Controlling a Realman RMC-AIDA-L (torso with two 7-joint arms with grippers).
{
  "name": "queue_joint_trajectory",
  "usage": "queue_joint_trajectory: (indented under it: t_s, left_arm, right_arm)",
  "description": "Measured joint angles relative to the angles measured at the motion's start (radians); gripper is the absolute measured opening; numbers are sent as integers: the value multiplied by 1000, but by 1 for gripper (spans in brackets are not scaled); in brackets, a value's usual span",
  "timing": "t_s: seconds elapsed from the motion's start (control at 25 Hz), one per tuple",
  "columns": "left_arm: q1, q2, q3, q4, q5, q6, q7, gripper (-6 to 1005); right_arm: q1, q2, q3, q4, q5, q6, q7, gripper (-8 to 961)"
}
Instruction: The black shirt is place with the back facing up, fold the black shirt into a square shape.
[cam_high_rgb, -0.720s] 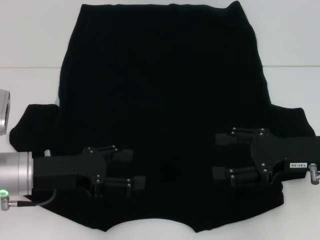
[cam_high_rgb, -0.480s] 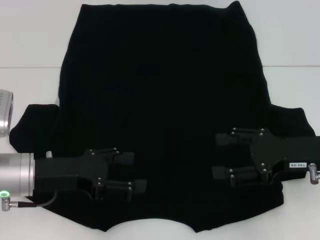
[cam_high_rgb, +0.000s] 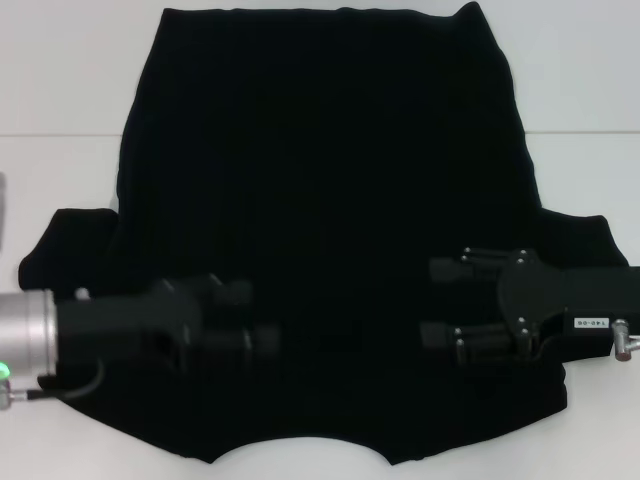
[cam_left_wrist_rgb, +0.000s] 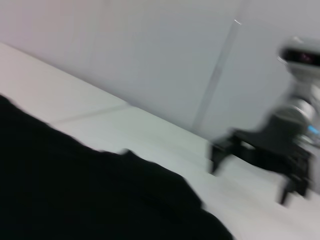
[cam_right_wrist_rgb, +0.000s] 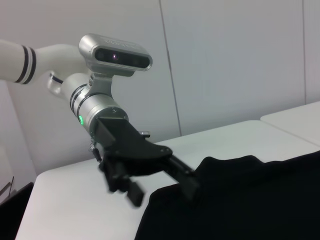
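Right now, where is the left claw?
In the head view the left claw is over the near-left part of the black shirt, facing the right claw across it.

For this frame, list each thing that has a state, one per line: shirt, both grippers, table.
black shirt: spread flat, unfolded, both sleeves out.
left gripper: open, over the shirt near its left sleeve.
right gripper: open, over the shirt near its right sleeve.
white table: mostly covered by the shirt.
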Motion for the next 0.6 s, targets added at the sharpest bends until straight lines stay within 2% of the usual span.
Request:
queue_joint_trajectory:
  t_s: [0.08,0.2,0.24,0.32,0.36,0.6]
  left_arm:
    - [-3,5,-27,1,-1,-18,-46,894]
    - [-11,25,-101,16,3,-112,-248,895]
    - [-11,25,-101,16,3,-112,-248,895]
    - [-7,34,-121,58,21,-209,-423,895]
    - [-5,40,-127,90,48,-251,-523,895]
    - [-19,52,-143,195,231,-358,-793,894]
  right_arm:
    - [2,5,12,0,3,6,0,893]
    - [7,14,23,0,4,23,5,893]
    - [9,17,24,0,4,34,12,893]
    - [14,20,25,0,5,52,29,893]
    - [16,21,25,0,5,60,38,893]
    - [27,32,27,0,37,89,55,893]
